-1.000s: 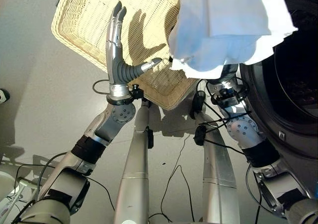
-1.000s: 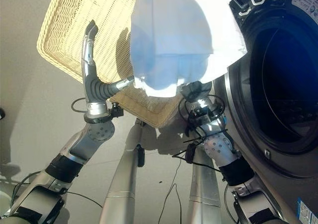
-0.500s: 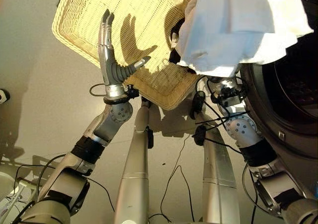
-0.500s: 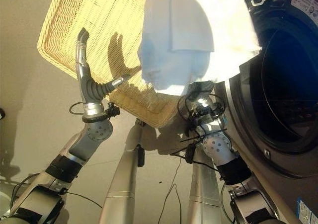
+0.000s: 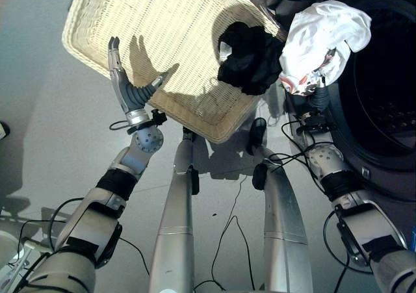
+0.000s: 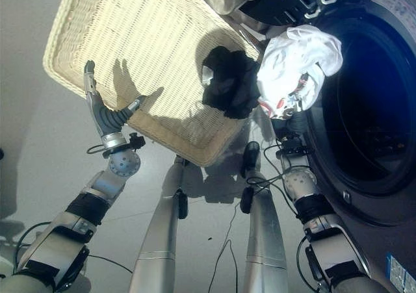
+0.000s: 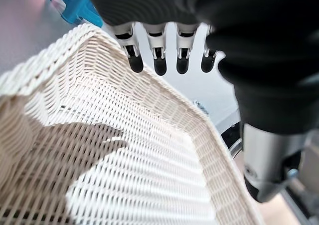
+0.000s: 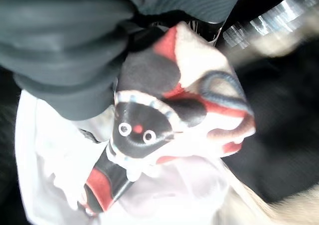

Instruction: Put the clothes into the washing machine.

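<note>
Right hand (image 5: 316, 93) lowering a white printed garment (image 5: 323, 41) at the washing machine (image 5: 383, 111) opening, fingers hidden in cloth, grip unclear | dark clothing (image 5: 248, 58) lying in the wicker basket (image 5: 162, 39) | left hand (image 5: 130, 88) hovering, fingers straight, holding nothing

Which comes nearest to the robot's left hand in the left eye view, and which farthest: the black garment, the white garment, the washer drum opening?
From the left hand:
1. Black garment, in the basket's right part.
2. White garment, bunched above the right arm.
3. Washer drum opening, far right.
</note>
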Tool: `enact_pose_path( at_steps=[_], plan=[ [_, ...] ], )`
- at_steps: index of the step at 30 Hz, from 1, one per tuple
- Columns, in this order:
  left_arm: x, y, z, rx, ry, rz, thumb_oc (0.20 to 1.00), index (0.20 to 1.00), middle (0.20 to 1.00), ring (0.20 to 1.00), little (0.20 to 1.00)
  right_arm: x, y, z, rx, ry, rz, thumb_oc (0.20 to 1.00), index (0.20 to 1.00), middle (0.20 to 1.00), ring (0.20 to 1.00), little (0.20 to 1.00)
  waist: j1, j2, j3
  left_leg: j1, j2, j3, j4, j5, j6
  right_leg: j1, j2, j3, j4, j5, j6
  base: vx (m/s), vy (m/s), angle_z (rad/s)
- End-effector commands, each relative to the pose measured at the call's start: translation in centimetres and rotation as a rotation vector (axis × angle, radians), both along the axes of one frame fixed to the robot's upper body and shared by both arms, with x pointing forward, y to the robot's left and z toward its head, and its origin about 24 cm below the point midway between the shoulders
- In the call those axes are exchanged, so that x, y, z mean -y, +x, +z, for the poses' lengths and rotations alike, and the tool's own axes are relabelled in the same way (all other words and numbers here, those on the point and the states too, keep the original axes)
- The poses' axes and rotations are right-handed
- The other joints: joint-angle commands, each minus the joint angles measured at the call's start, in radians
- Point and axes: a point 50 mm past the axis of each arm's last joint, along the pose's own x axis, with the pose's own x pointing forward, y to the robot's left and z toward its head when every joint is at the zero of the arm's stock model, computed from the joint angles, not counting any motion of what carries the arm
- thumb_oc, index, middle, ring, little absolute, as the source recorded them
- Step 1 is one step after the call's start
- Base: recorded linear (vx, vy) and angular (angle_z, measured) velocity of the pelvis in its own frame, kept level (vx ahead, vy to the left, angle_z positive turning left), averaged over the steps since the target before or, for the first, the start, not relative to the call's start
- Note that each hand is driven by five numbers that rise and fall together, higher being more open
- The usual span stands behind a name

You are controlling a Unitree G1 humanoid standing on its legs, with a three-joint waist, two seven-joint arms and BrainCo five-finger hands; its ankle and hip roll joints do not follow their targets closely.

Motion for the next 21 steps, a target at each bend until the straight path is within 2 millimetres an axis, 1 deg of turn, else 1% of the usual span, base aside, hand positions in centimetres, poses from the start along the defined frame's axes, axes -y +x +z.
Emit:
enact_pose_path(
  at_steps=[1,2,3,4,5,6,7,8,9,10,11,13,15,16,17,18,19,20,21],
  plan=[
    [0.0,-0.3,1.9,0.128,-0.054,-0.024,1.0,1.0,1.0,1.0,1.0,5.6,-0.9,3.0,0.035,0.147,-0.227,0.2,0.2,0.2,0.2,0.2,-0.023,0.029,-0.014,-0.027,-0.025,0.022,0.122,-0.123,-0.027,0.072,0.036,-0.045,-0.238,0.193,0.122,0.01,0.021,-0.15],
    [-0.2,-0.3,1.7,0.128,-0.048,-0.022,1.0,1.0,1.0,1.0,1.0,7.6,-1.5,3.5,0.029,0.19,-0.33,0.2,0.2,0.2,0.2,0.2,-0.023,0.03,-0.014,-0.027,-0.022,0.023,0.123,-0.126,-0.028,0.073,0.037,-0.044,-0.24,0.192,0.122,0.01,0.015,-0.11],
    [-0.2,-0.3,1.7,0.128,-0.047,-0.023,1.0,1.0,1.0,1.0,1.0,7.9,-1.6,3.6,0.03,0.195,-0.343,0.2,0.2,0.2,0.2,0.2,-0.021,0.031,-0.014,-0.027,-0.021,0.023,0.123,-0.127,-0.028,0.073,0.038,-0.044,-0.241,0.193,0.121,0.01,0.015,-0.06],
    [-0.4,-0.4,1.3,0.122,-0.039,-0.018,1.0,1.0,1.0,1.0,1.0,9.9,-2.5,4.0,0.022,0.217,-0.471,0.2,0.2,0.2,0.2,0.2,-0.024,0.029,-0.014,-0.028,-0.019,0.022,0.127,-0.133,-0.028,0.074,0.038,-0.041,-0.239,0.19,0.121,0.02,0.005,-0.05],
    [-0.9,-0.8,0.5,0.116,-0.021,-0.006,1.0,1.0,1.0,1.0,1.0,12.8,-4.4,5.3,0.043,0.276,-0.638,0.2,0.2,0.2,0.2,0.2,-0.029,0.02,-0.014,-0.027,-0.021,0.018,0.134,-0.146,-0.027,0.078,0.044,-0.036,-0.248,0.193,0.12,0.02,-0.005,-0.04],
    [-1.1,-1.1,0.1,0.115,-0.011,0.003,1.0,1.0,1.0,1.0,1.0,14.2,-5.7,5.8,0.049,0.311,-0.763,0.2,0.2,0.2,0.2,0.2,-0.031,0.016,-0.014,-0.027,-0.019,0.017,0.136,-0.152,-0.026,0.081,0.046,-0.035,-0.251,0.193,0.12,0.01,-0.016,-0.04],
    [-1.1,-1.2,0.0,0.114,-0.006,0.007,1.0,1.0,1.0,1.0,1.0,14.6,-6.2,5.9,0.053,0.329,-0.808,0.2,0.2,0.2,0.2,0.2,-0.031,0.014,-0.014,-0.028,-0.017,0.017,0.136,-0.154,-0.025,0.083,0.046,-0.036,-0.251,0.192,0.12,0.0,-0.022,-0.04],
    [-1.5,-1.3,-0.2,0.111,0.0,0.014,1.0,1.0,1.0,1.0,1.0,15.6,-7.2,6.4,0.06,0.349,-0.888,0.2,0.2,0.2,0.2,0.2,-0.034,0.008,-0.014,-0.026,-0.017,0.017,0.138,-0.157,-0.025,0.085,0.048,-0.036,-0.253,0.195,0.12,-0.01,-0.031,-0.02],
    [-2.2,-1.7,-0.3,0.109,0.011,0.038,1.0,1.0,1.0,1.0,1.0,17.4,-10.1,8.0,0.089,0.407,-1.084,0.2,0.2,0.2,0.2,0.2,-0.045,-0.007,-0.014,-0.024,-0.011,0.018,0.141,-0.164,-0.025,0.094,0.053,-0.035,-0.258,0.199,0.122,-0.02,-0.031,-0.01],
    [-2.5,-1.8,-0.2,0.112,0.011,0.048,1.0,1.0,1.0,1.0,1.0,18.0,-11.2,8.8,0.09,0.425,-1.147,0.2,0.2,0.2,0.2,0.2,-0.051,-0.014,-0.014,-0.025,-0.01,0.017,0.145,-0.167,-0.025,0.095,0.057,-0.032,-0.259,0.2,0.122,0.0,0.0,0.0],
    [-2.6,-1.8,-0.1,0.113,0.011,0.051,1.0,1.0,1.0,1.0,1.0,18.1,-11.7,9.1,0.091,0.431,-1.171,0.2,0.2,0.2,0.2,0.2,-0.053,-0.016,-0.014,-0.027,-0.01,0.017,0.147,-0.168,-0.024,0.094,0.059,-0.03,-0.259,0.2,0.122,0.0,0.0,0.0],
    [-3.3,-1.8,0.5,0.117,0.007,0.07,1.0,1.0,1.0,1.0,1.0,18.8,-13.3,10.4,0.085,0.427,-1.255,0.2,0.2,0.2,0.2,0.2,-0.066,-0.03,-0.014,-0.028,-0.009,0.015,0.152,-0.172,-0.021,0.095,0.067,-0.025,-0.256,0.2,0.12,-0.02,0.032,-0.02],
    [-3.7,-1.6,1.0,0.115,0.017,0.077,1.0,1.0,1.0,1.0,1.0,19.6,-14.0,10.3,0.064,0.394,-1.282,0.2,0.2,0.2,0.2,0.2,-0.074,-0.041,-0.014,-0.025,-0.008,0.014,0.153,-0.174,-0.02,0.1,0.07,-0.022,-0.257,0.201,0.12,-0.02,0.01,-0.05],
    [-4.0,-1.6,1.3,0.114,0.031,0.08,1.0,1.0,1.0,1.0,1.0,20.2,-14.3,10.3,0.036,0.405,-1.284,0.209,0.209,0.209,0.209,0.209,-0.074,-0.048,-0.014,-0.021,-0.011,0.012,0.154,-0.177,-0.017,0.105,0.071,-0.02,-0.263,0.202,0.118,-0.01,-0.005,-0.04],
    [-4.0,-1.6,1.3,0.114,0.031,0.08,1.0,1.0,1.0,1.0,1.0,20.2,-14.3,10.3,0.036,0.405,-1.284,0.209,0.209,0.209,0.209,0.209,-0.074,-0.048,-0.014,-0.021,-0.011,0.012,0.154,-0.177,-0.017,0.105,0.071,-0.02,-0.263,0.202,0.118,0.0,-0.017,-0.04],
    [-3.9,-1.4,1.3,0.109,0.054,0.079,1.0,1.0,1.0,1.0,1.0,21.0,-14.5,9.6,-0.013,0.41,-1.297,1.0,1.0,1.0,1.0,1.0,-0.073,-0.052,-0.014,-0.015,-0.008,0.008,0.149,-0.177,-0.016,0.113,0.069,-0.021,-0.265,0.202,0.118,0.01,-0.036,-0.02],
    [-3.9,-1.3,1.5,0.108,0.071,0.072,1.0,1.0,1.0,1.0,1.0,21.7,-14.8,9.1,-0.056,0.422,-1.311,1.0,1.0,1.0,1.0,1.0,-0.069,-0.054,-0.014,-0.015,-0.013,0.004,0.152,-0.179,-0.014,0.114,0.068,-0.022,-0.268,0.204,0.117,0.01,-0.051,-0.01],
    [-3.7,-1.1,1.7,0.107,0.082,0.065,1.0,1.0,1.0,1.0,1.0,22.0,-14.7,8.9,-0.092,0.427,-1.315,1.0,1.0,1.0,1.0,1.0,-0.066,-0.054,-0.014,-0.014,-0.013,0.003,0.151,-0.179,-0.015,0.117,0.066,-0.024,-0.272,0.204,0.117,0.0,-0.044,0.03],
    [-3.5,-1.1,1.9,0.112,0.086,0.063,1.0,1.0,1.0,1.0,1.0,22.1,-14.7,9.0,-0.094,0.43,-1.316,1.0,1.0,1.0,1.0,1.0,-0.067,-0.053,-0.014,-0.024,-0.015,0.003,0.147,-0.167,-0.014,0.107,0.064,-0.025,-0.277,0.216,0.115,0.01,-0.038,0.04]
  ],
)
